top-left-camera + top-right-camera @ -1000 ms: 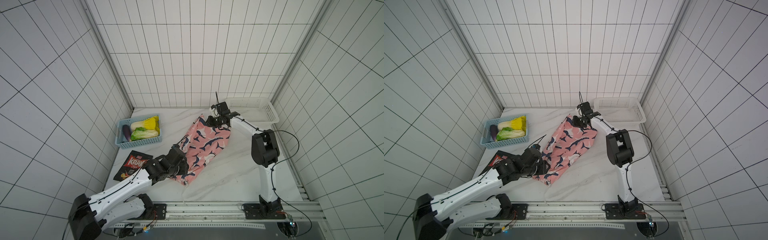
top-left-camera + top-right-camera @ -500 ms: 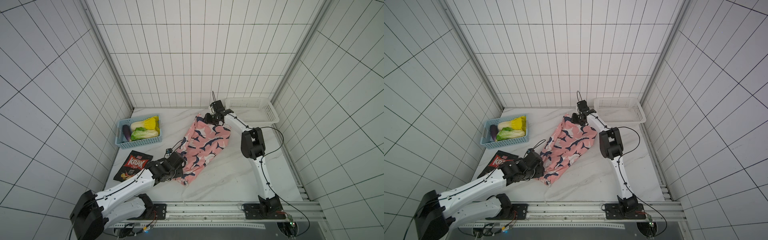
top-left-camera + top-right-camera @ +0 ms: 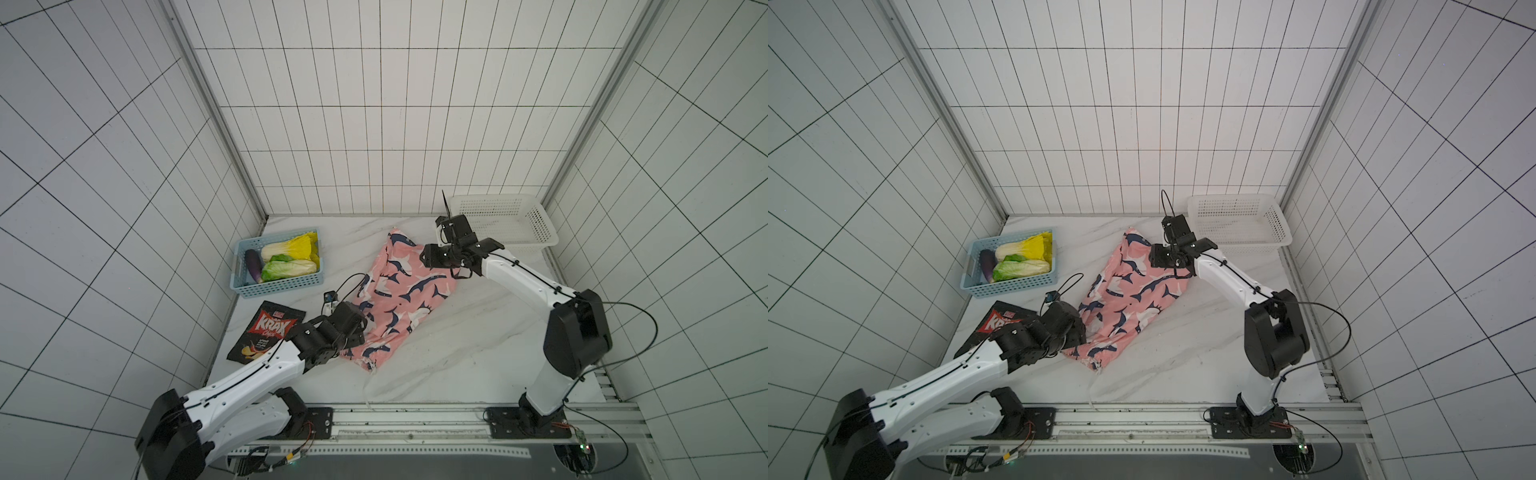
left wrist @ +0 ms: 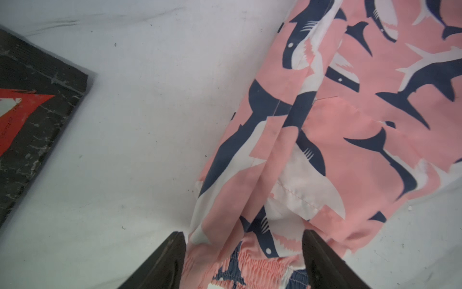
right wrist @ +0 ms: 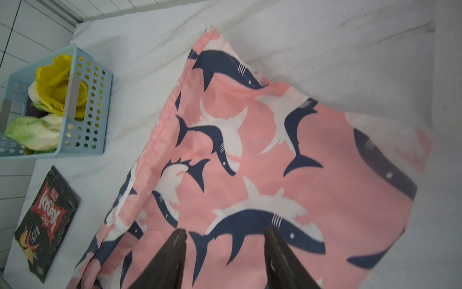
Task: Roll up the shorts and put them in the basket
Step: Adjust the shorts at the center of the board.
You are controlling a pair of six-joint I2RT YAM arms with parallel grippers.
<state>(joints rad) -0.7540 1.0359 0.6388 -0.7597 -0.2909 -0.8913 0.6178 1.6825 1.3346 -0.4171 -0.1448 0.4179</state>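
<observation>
Two white-shelled units, left arm and right arm, each with bulky black joint housings, thin black cables looping out, black base plates bolted onto the grey rail, and dark tapered fingers at the ends farthest from that rail.

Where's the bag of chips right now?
In both top views the bag of chips lies flat on the left side of the table, just nearer the robot than the blue basket, with the shorts to its right.
</observation>
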